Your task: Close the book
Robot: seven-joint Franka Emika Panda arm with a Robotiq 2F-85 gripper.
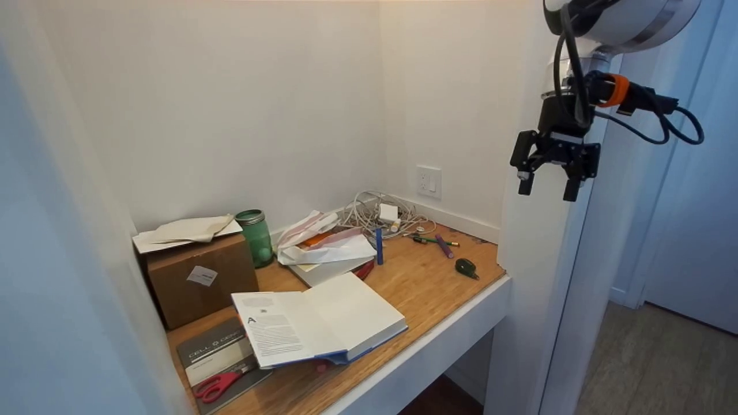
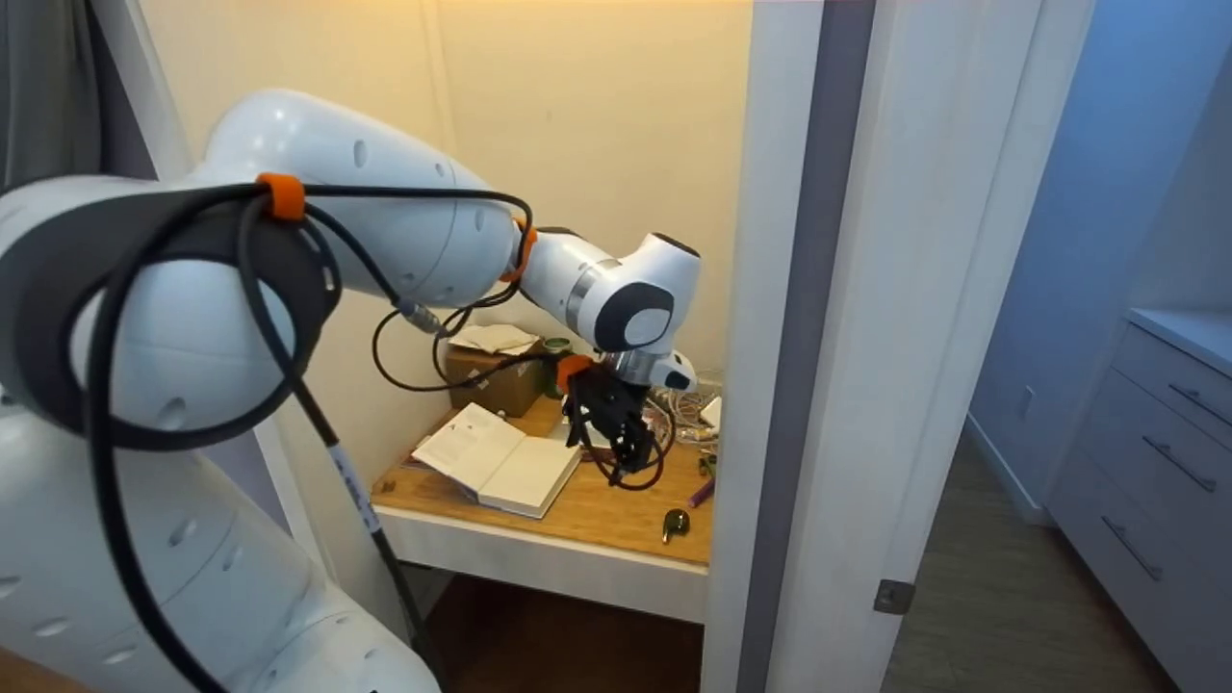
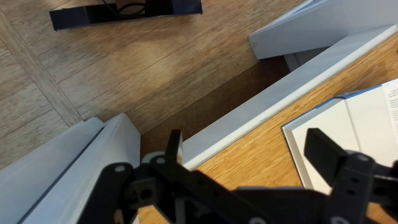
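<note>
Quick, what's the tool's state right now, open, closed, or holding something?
Tool: open, its jaws apart, holding nothing.

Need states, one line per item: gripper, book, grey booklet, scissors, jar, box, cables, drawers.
Gripper: open, holding nothing
Book: open, pages up
Grey booklet: shut, cover up
Red-handled scissors: lying on the booklet; blades open or shut unclear
Green jar: upright; lid unclear
Brown box: top under papers; open or shut unclear
White cables: tangled
Drawers: shut
</note>
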